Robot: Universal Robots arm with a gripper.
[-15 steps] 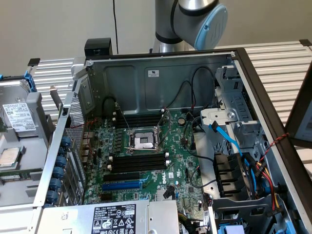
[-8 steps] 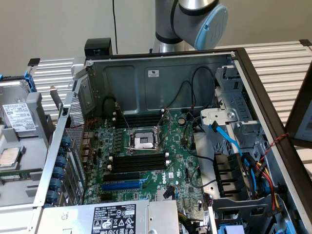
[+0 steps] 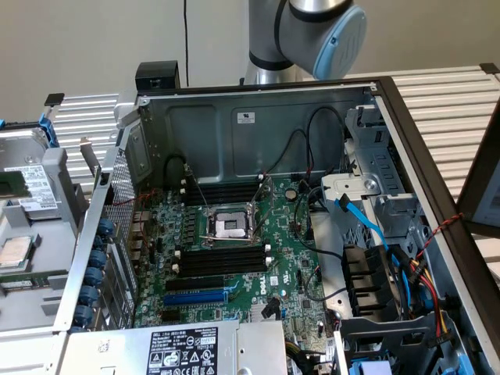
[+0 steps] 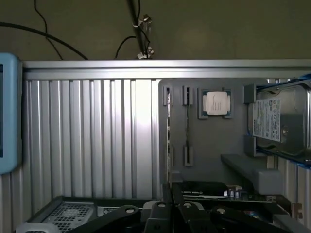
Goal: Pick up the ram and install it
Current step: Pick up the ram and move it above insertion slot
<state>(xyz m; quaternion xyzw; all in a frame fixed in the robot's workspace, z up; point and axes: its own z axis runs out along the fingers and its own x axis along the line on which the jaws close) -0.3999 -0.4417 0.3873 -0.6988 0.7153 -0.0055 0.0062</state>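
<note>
The work surface was a ribbed aluminium table; a plain beige wall stood behind it, with a black cable hanging down in front of it. The open computer case lay on the table with its motherboard facing up; the black memory slots sat on either side of the processor socket; the blue expansion slot lay nearer the camera. The arm rose behind the case's far wall. A grey parts tray rested on the ribbed table; it carried a processor and a hard drive. The ram was held in the gripper above the tray (seen edge-on as a thin line). The gripper was clenched, its dark fingers drawn together on the ram.
</note>
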